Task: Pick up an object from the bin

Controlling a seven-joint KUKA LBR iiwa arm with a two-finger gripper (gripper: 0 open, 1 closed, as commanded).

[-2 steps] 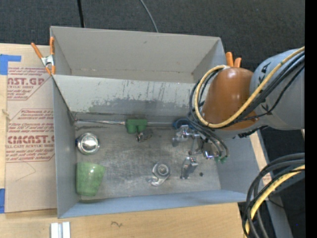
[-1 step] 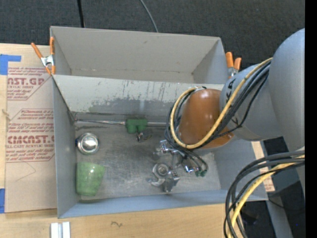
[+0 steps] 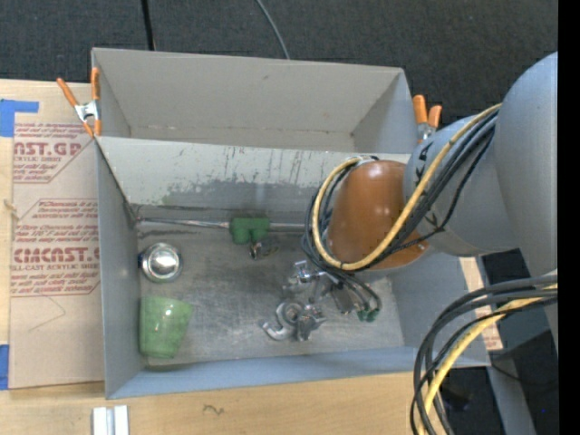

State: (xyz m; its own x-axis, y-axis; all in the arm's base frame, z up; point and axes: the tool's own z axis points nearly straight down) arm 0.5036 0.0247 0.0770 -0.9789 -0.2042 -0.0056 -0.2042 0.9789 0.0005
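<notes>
My gripper [image 3: 297, 314] hangs low over the bin floor, right of the middle and toward the front wall, under the arm's orange cover. Nothing shows under or in it. Closest to it is a green block [image 3: 246, 229] on a long thin metal rod, lying along the back of the floor, up and to the left of the gripper and apart from it. A small green piece [image 3: 367, 314] lies just right of the gripper.
A shiny round metal can [image 3: 160, 261] stands by the left wall. In front of it, in the front left corner, a pale green translucent cup [image 3: 163, 326] lies on its side. The arm and its cables cover the bin's right side.
</notes>
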